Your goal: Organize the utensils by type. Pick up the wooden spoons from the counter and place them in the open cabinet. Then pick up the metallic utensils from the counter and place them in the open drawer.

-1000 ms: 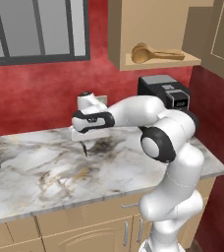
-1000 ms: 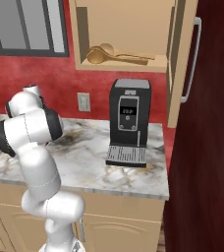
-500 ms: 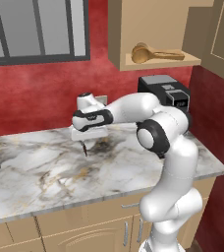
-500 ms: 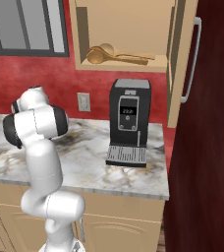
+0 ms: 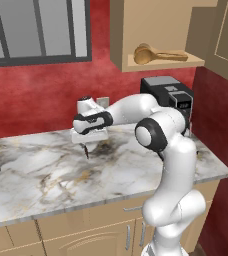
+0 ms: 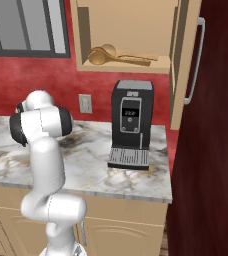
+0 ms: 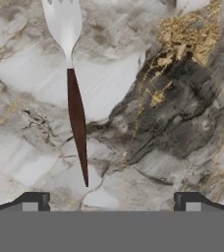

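In the left base view, the end effector (image 5: 87,148) hangs low over the marble bench (image 5: 41,175), pointing down at a small dark utensil under it. Both wooden spoons (image 5: 158,54) already lie on the shelf of the open cabinet (image 5: 151,30), so the metallic pieces are what remains.

The right base view shows the spoons (image 6: 117,56) side by side, bowls to the left, above a black coffee machine (image 6: 131,125).

In the hand view, the end effector's jaws stand wide apart and empty, straddling the bench just short of a fork (image 7: 72,74): silver head, slim dark tapering handle, lying flat, probably the next pick.
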Available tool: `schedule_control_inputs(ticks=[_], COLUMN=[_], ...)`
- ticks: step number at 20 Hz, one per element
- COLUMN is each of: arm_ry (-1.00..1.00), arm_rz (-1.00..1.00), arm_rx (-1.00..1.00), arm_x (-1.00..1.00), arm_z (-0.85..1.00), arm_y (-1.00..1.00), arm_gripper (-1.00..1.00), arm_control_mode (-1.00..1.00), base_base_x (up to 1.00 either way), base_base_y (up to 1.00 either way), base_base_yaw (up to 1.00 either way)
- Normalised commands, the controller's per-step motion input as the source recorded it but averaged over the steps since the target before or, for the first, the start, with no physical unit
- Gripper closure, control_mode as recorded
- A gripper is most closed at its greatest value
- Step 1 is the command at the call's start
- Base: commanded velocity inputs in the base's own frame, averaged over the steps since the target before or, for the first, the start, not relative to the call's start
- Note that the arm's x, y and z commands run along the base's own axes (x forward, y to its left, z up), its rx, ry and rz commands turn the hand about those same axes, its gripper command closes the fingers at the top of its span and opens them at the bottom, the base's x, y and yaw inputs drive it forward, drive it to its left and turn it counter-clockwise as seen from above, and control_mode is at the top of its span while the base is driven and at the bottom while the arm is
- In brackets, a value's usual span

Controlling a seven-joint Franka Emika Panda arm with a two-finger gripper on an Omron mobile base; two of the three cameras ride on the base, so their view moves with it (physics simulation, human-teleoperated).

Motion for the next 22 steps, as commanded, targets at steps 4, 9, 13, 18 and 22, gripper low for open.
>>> schedule_control_inputs(ticks=[4, 9, 13, 18, 22], arm_ry=[0.00, 0.00, 0.00, 0.00, 0.00], arm_rz=[-0.03, -0.03, -0.02, -0.02, -0.01], arm_rx=[0.00, 0.00, 0.00, 0.00, 0.00], arm_x=[0.26, 0.23, 0.17, 0.18, 0.24], arm_z=[-0.16, -0.19, -0.22, -0.17, -0.16], arm_y=[0.04, 0.08, 0.16, 0.15, 0.08], arm_gripper=[-1.00, -1.00, -1.00, -1.00, -1.00], arm_control_mode=[-1.00, -1.00, -1.00, -1.00, -1.00], base_base_x=[0.00, 0.00, 0.00, 0.00, 0.00], base_base_y=[0.00, 0.00, 0.00, 0.00, 0.00], base_base_yaw=[0.00, 0.00, 0.00, 0.00, 0.00])
